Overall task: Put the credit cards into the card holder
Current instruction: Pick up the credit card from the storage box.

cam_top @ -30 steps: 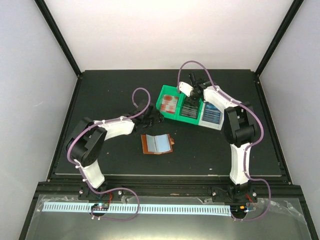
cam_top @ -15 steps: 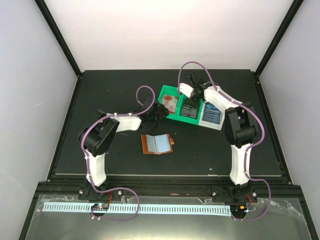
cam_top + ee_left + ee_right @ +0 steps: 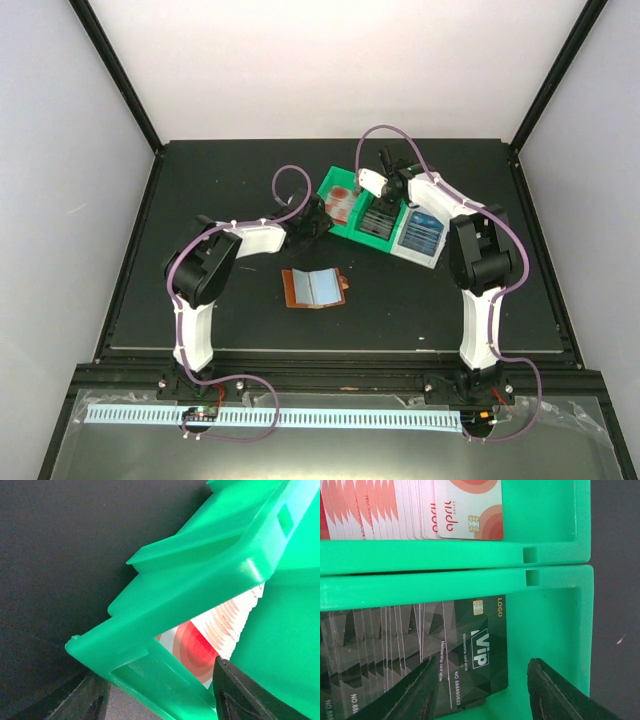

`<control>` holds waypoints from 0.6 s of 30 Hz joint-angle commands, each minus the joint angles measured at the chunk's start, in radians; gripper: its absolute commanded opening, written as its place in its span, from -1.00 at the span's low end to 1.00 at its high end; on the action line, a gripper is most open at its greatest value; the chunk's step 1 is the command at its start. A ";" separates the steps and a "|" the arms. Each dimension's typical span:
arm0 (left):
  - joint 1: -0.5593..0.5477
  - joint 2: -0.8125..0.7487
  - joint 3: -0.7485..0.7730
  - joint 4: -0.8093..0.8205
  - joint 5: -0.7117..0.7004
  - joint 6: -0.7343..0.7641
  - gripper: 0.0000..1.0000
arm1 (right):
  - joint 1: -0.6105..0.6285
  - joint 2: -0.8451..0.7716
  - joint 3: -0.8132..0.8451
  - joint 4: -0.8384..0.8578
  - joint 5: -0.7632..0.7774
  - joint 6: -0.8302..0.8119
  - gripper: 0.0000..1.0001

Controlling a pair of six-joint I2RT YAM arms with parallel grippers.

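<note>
Credit cards point(image 3: 465, 510) walled inside green bins point(image 3: 555, 555)

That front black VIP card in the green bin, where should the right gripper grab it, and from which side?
Probably its free long edge beside the bare floor of the green bin. The black VIP card fronts a fanned stack spreading the other way, so only that edge is clear. Come from above with the open right gripper.

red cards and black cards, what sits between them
Two green bin walls, side by side with a thin gap; the right wrist view shows them.
</note>
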 commanded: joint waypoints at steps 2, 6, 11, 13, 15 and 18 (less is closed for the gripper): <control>0.002 0.018 0.017 -0.124 -0.025 0.132 0.00 | -0.001 0.021 -0.019 -0.010 0.029 -0.020 0.03; 0.005 0.019 0.017 -0.113 0.015 0.156 0.06 | 0.000 0.038 -0.012 -0.044 0.020 -0.019 0.07; 0.009 0.024 0.025 -0.106 0.036 0.170 0.06 | 0.008 0.058 -0.022 -0.050 0.036 -0.021 0.14; 0.012 0.025 0.025 -0.107 0.044 0.167 0.06 | 0.009 0.071 -0.015 -0.059 0.034 -0.018 0.15; 0.012 0.027 0.025 -0.107 0.048 0.166 0.05 | 0.009 0.080 -0.010 -0.063 0.032 -0.013 0.17; 0.015 0.033 0.029 -0.112 0.052 0.165 0.06 | 0.011 0.098 0.005 -0.088 0.032 -0.004 0.23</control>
